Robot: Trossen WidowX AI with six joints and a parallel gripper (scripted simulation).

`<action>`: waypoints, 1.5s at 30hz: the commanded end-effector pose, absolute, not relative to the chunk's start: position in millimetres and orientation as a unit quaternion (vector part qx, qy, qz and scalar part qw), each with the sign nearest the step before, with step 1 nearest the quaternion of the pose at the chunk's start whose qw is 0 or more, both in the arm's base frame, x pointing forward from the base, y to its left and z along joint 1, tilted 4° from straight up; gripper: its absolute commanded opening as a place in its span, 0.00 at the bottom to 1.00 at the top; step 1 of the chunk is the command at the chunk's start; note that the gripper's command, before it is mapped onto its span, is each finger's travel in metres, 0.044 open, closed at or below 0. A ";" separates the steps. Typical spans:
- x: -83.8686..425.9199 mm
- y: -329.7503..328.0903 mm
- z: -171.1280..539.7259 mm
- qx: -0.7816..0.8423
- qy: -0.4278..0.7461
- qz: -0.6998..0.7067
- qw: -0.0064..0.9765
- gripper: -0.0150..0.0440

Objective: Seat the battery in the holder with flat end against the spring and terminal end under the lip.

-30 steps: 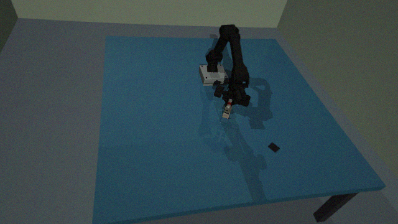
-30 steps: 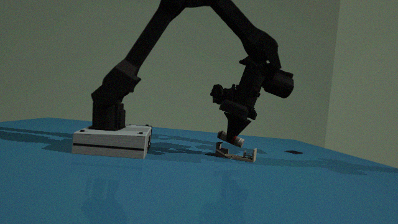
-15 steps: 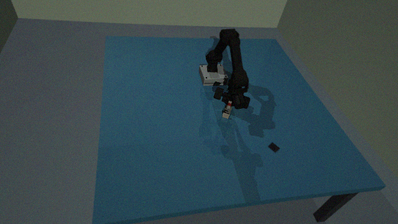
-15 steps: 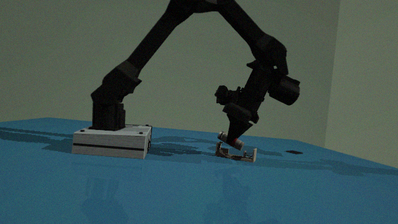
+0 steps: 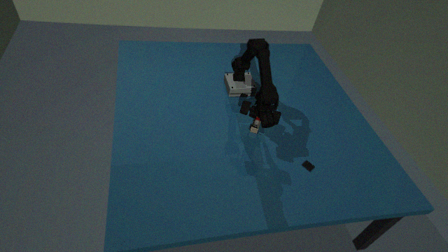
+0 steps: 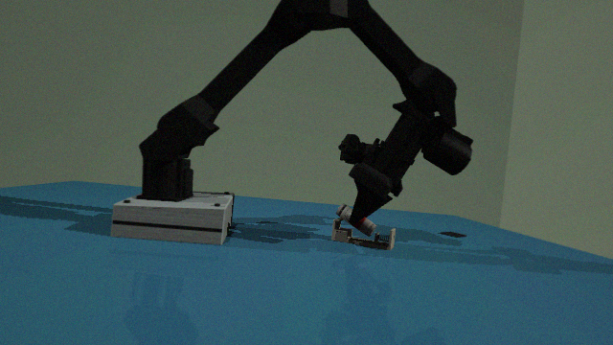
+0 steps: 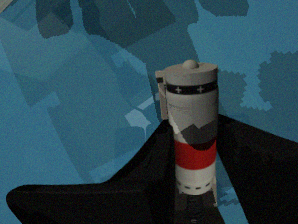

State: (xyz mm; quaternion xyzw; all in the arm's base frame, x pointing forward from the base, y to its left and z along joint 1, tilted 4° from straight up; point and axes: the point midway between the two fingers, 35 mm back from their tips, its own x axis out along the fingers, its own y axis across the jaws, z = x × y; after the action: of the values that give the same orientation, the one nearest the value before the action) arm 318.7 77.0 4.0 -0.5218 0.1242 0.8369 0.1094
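currently the battery (image 6: 355,218) is clamped in the gripper (image 6: 360,217), tilted over the holder (image 6: 364,238), left end high. risk judged: if lowered tilted, it may jam against the end wall or be forced.

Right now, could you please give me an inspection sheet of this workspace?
Surface: blue table top, shadowed.
Job's things: white cylindrical battery with red band, tilted, red end low inside the small beige open holder, other end raised over the holder's far wall; not seated.
Clutter: small flat black square lying apart near the table's right side.
End effector: black end effector shut on the battery.
Cables: nothing seen.
Surroundings: grey floor, pale green walls, arm's white base block.
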 end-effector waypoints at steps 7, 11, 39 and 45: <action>322.8 75.8 0.1 -0.495 0.118 0.853 0.115 0.39; 323.2 75.6 -0.6 -0.491 0.117 0.856 0.115 0.39; 338.4 70.4 -2.9 -0.489 0.120 0.857 0.111 0.39; 341.1 69.5 -2.8 -0.488 0.120 0.857 0.111 0.39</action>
State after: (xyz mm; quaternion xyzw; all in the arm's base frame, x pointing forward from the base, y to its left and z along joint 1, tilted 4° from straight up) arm 335.5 71.5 -2.0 -0.4822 0.1209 0.8604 0.1118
